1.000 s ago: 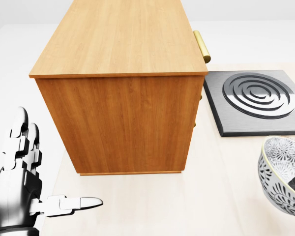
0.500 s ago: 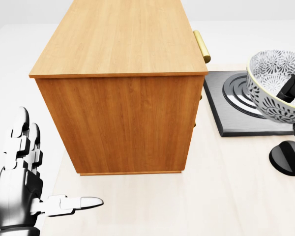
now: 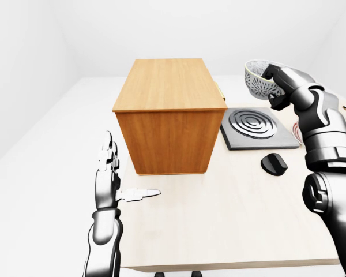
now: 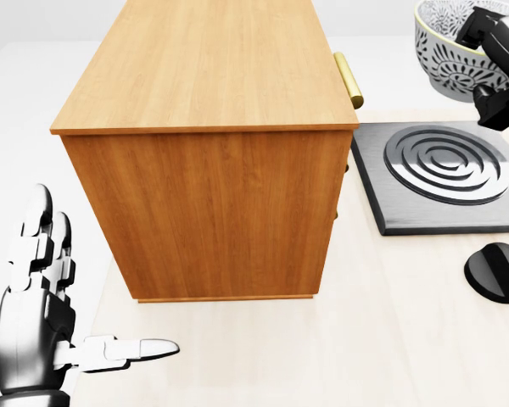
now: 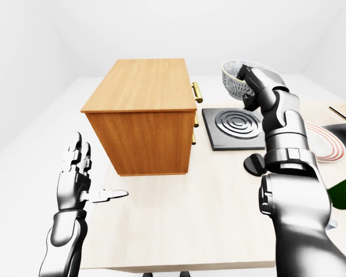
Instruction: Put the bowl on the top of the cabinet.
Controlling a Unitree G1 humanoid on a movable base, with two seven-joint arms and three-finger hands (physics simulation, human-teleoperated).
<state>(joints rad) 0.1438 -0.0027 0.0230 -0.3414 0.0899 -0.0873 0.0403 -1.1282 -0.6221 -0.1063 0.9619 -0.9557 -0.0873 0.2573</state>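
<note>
Two hands show above a pale wooden desk in a bare white room; the right hand grips the patterned bowl by its rim, raised above the grey hob plate, right of the wooden cabinet; the left hand hangs released, fingers spread, at the desk's left edge; a black knob lies near the plate.

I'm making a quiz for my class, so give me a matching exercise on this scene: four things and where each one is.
Things:
1 bowl
2 black knob
3 left hand
4 brass handle

Places:
A on the table below the burner plate
B open beside the table's left edge
C on the cabinet's right side
D held in the air by the right hand

Pairs: 1-D, 2-A, 3-B, 4-C
</note>
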